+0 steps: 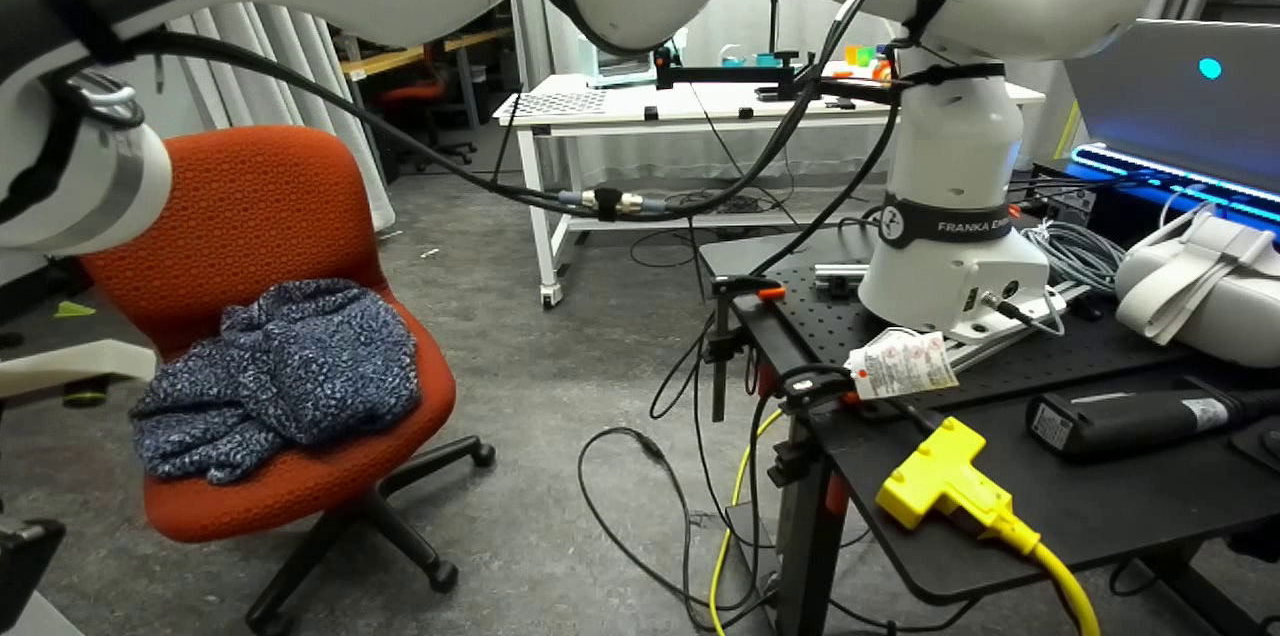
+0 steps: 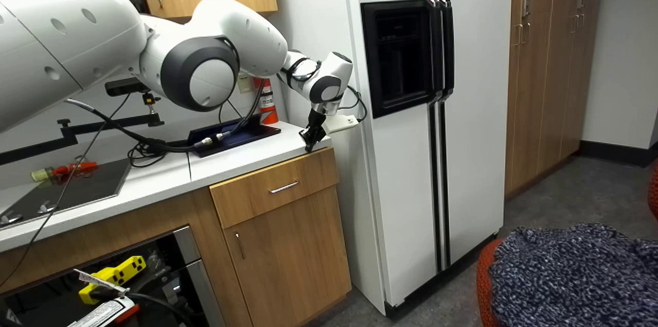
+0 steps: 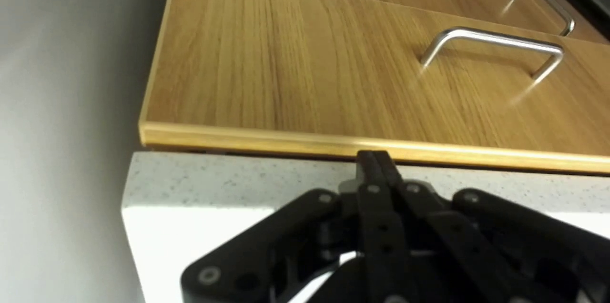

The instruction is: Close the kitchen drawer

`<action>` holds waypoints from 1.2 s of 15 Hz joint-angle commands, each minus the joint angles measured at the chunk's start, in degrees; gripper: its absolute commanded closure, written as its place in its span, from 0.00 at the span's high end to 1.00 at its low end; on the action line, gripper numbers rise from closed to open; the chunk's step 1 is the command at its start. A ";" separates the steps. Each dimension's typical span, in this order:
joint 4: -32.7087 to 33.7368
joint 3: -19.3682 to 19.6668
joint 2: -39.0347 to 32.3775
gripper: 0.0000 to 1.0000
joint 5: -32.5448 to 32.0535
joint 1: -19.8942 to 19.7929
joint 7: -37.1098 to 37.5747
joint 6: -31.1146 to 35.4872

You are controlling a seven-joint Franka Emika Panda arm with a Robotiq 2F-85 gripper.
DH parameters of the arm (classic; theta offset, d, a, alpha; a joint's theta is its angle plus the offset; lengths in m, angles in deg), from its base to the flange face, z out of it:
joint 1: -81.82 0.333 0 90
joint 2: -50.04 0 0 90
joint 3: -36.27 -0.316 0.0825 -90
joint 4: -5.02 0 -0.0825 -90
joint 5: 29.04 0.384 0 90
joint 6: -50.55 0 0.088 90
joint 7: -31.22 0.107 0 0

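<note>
The kitchen drawer (image 2: 247, 201) shows its light wooden front with a silver bar handle (image 2: 283, 187), under the countertop in an exterior view. The drawer front looks against the cabinet, and its white inside is hidden. The wrist view shows the drawer front (image 3: 305, 65) and its handle (image 3: 498, 38) close up, with a thin dark gap between its rim and the counter edge. My gripper (image 2: 310, 146) is at the counter's front edge above the drawer. In the wrist view my gripper (image 3: 374, 154) is shut and empty, fingertips overlapping the drawer's rim; I cannot tell whether they touch.
The white countertop (image 2: 247, 155) carries a dark blue tray (image 2: 234, 137) and cables. A white refrigerator (image 2: 406, 173) stands beside the drawer. A cabinet door (image 2: 288, 255) is below it. An orange chair (image 1: 270, 206) with a blue-grey cloth (image 1: 290, 376) stands on the floor.
</note>
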 commanded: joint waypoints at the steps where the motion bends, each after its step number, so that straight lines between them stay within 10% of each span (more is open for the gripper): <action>1: -10.19 1.68 9.46 0.00 -3.41 -0.27 0.31 1.12; 18: -51.61 9.96 45.37 0.00 -5.88 4.24 10.14 7.65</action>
